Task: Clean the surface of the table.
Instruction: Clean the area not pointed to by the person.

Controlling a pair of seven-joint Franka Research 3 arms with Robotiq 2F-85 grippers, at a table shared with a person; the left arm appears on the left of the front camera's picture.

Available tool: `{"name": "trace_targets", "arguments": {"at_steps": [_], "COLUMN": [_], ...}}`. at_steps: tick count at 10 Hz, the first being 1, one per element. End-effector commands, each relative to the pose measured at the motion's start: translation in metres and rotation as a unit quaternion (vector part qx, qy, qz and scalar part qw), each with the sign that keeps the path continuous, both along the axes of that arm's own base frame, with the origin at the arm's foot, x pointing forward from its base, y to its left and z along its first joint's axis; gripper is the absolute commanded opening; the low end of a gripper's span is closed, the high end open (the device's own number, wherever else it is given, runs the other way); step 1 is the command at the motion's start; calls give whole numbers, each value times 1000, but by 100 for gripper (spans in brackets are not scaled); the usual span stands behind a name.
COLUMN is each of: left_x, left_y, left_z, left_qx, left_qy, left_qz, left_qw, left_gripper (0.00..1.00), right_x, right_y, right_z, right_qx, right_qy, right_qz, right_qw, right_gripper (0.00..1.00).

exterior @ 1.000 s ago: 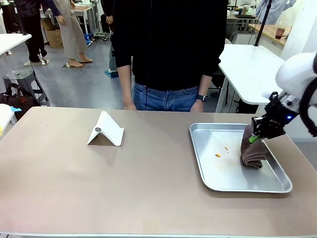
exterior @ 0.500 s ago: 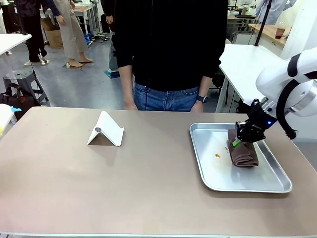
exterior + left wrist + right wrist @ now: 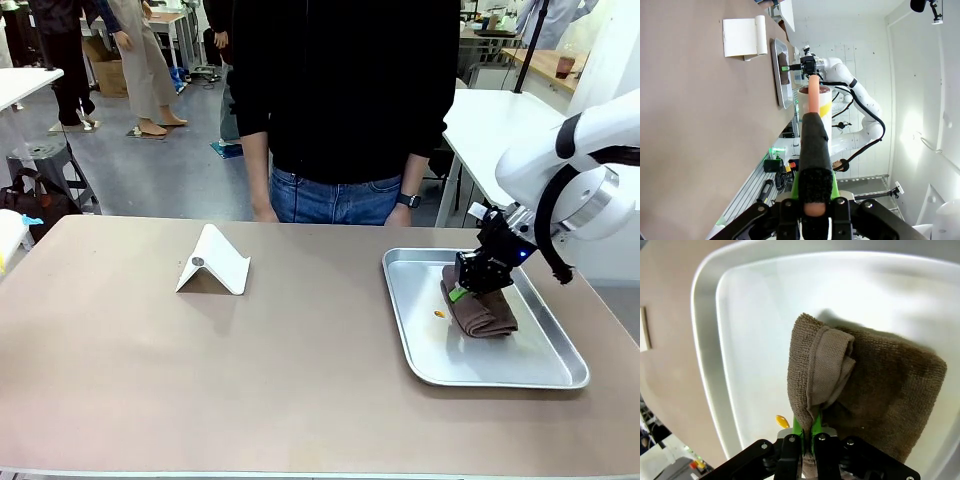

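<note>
Looking first at the container, we see a shiny metal tray [image 3: 480, 362] lying flat on the right part of the worktop [image 3: 250, 370]. Inside it, a folded brown cloth [image 3: 487, 312] rests on the tray floor, toward the far half. One small orange crumb [image 3: 439, 314] lies on bare metal just left of the cloth. The right arm's fingers [image 3: 458, 293] are clamped on an upper fold of the cloth, and the bulk of the cloth sits on the tray.

The worktop is a wide, matte beige-brown slab with a thin pale edge, spanning the front view from left to right. A person [image 3: 340, 100] stands at its far side with arms hanging down. A white folded stand [image 3: 215, 262] sits left of centre toward the far edge, well apart from the tray.

The right wrist view adds detail: the cloth [image 3: 880, 385] has a looped terry weave and a smoother hem, and that hem is pinched between the green pads of the fingers [image 3: 806, 430]. The crumb [image 3: 781, 420] lies just beside them on the tray [image 3: 740, 340].

The left wrist view, rolled sideways, shows the worktop [image 3: 690, 125], the stand [image 3: 742, 37] and the tray [image 3: 780, 75] edge-on. There the left arm's fingers [image 3: 812, 120] are pressed together around a slim peach-coloured stick [image 3: 813, 95] that juts past their tips.
</note>
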State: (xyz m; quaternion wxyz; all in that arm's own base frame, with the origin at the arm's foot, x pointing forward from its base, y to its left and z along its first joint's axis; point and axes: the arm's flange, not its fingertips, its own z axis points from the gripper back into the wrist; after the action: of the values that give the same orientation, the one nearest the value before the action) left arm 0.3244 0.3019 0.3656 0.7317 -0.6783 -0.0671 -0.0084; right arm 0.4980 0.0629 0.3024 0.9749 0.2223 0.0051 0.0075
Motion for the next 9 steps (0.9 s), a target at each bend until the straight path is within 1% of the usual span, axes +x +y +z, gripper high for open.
{"name": "trace_targets", "arguments": {"at_steps": [1,2,4,6,9], "left_x": [-3,-3,-3,-3,-3], "left_y": [1,1,1,1,1], "left_z": [5,5,5,5,5], "left_qx": [-4,-4,-4,-4,-4], "left_qy": [3,3,3,3,3], "left_qz": [0,0,0,0,0], "left_qw": [1000,1000,1000,1000,1000], "left_gripper": [22,22,22,22,22], "right_x": [-1,-2,-6,-13,-23], "right_y": [16,25,48,72,92], "right_z": [-10,-15,-19,-17,-18], "right_qx": [18,22,31,41,41], "right_qy": [6,13,15,9,1], "right_qz": [23,33,55,84,109], "right_qw": [1000,999,998,996,993], "right_gripper": [7,7,7,7,7]}}
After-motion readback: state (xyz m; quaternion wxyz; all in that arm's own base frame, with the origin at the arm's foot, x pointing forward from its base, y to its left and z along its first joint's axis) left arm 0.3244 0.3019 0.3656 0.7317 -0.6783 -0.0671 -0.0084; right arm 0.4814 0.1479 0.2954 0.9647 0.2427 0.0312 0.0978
